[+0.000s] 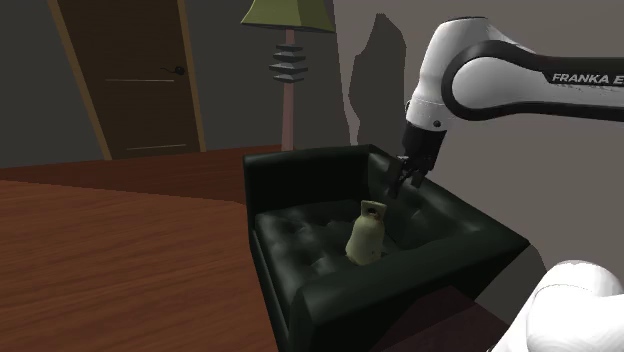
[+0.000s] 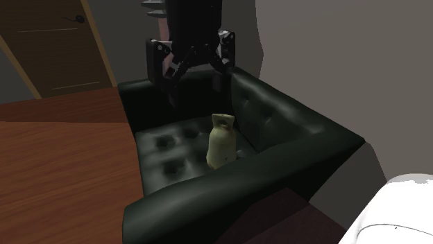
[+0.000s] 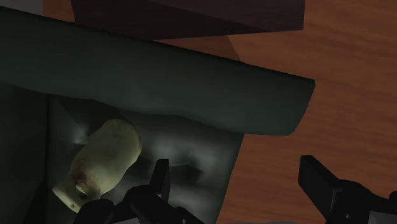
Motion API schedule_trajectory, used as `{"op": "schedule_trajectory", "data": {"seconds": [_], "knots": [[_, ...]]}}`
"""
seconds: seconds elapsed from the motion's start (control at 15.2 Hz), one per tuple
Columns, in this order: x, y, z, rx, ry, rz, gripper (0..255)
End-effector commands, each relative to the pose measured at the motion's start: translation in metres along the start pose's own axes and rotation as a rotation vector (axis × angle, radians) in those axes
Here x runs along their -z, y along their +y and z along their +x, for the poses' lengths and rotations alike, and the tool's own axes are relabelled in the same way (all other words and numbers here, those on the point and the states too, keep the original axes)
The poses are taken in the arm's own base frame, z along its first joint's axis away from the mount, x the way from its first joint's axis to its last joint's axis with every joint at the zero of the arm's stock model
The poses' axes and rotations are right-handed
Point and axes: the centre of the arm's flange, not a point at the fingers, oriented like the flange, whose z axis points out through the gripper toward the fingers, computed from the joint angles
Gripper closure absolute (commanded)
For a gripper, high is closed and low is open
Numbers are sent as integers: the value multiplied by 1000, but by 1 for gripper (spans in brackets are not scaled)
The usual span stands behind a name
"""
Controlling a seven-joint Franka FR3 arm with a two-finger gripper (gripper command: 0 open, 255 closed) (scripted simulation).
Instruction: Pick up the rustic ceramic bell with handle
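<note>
A pale cream bell [image 1: 366, 235] with a small loop handle on top stands upright on the tufted seat of a dark leather armchair [image 1: 480, 240]. My black gripper [image 1: 405, 180] hangs open above the seat, up and to the shoulder view's right of the bell, touching nothing. In the second exterior view the gripper [image 2: 196, 83] spreads its fingers wide above and behind the bell [image 2: 222, 141]. From the wrist, the bell [image 3: 105, 159] lies outside the gripper [image 3: 238, 184], beyond one finger, with a reddish smudge near its handle end.
The armchair's arms and back [image 2: 305, 132] wall in the seat on three sides. A brown wooden floor [image 1: 120, 260] surrounds it. A wooden door [image 1: 130, 75] and a floor lamp [image 1: 290, 70] stand behind. A white rounded shape [image 1: 570, 310] sits at the lower right.
</note>
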Motion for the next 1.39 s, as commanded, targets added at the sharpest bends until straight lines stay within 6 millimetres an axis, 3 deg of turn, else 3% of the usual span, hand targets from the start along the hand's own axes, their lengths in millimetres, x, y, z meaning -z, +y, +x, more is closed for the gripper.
{"op": "schedule_trajectory", "data": {"seconds": [0.0, 1.32], "knots": [[0, 0, 0, 0, 0, 0, 0], [-155, 198, 105, 161, -16, 68, 0]]}}
